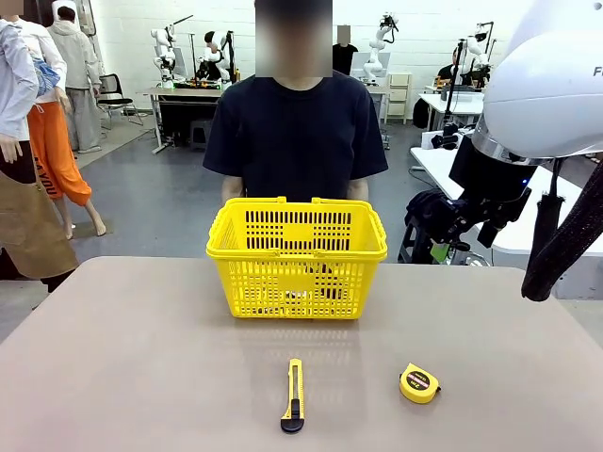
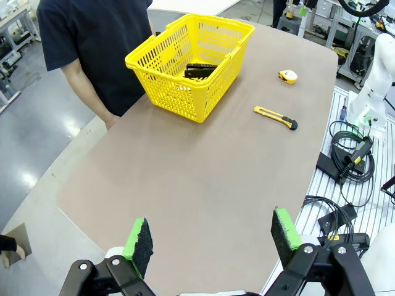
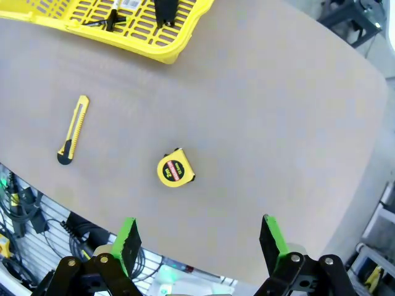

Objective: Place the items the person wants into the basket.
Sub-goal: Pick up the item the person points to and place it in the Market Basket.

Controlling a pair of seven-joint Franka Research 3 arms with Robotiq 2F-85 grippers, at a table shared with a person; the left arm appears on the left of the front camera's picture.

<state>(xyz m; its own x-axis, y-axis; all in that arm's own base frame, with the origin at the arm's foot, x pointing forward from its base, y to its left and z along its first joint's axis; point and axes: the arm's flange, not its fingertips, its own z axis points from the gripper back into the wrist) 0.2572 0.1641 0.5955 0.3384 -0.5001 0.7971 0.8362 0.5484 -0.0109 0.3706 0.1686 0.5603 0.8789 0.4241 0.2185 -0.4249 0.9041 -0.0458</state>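
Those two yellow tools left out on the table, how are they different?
The utility knife is long and slim with a black end; the tape measure is short and round with a label on its face. In the front view, the knife lies before the basket, the tape measure further right. Both are yellow, lying flat and untouched.

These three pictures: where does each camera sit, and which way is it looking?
Front view: fixed at the robot's table edge, facing the person behind the yellow basket; the right arm's gripper hangs open at right.
Left wrist view: above the table's end, looking over the open left gripper towards the basket.
Right wrist view: looking down past the open right gripper.
Shared: utility knife and tape measure show in all.
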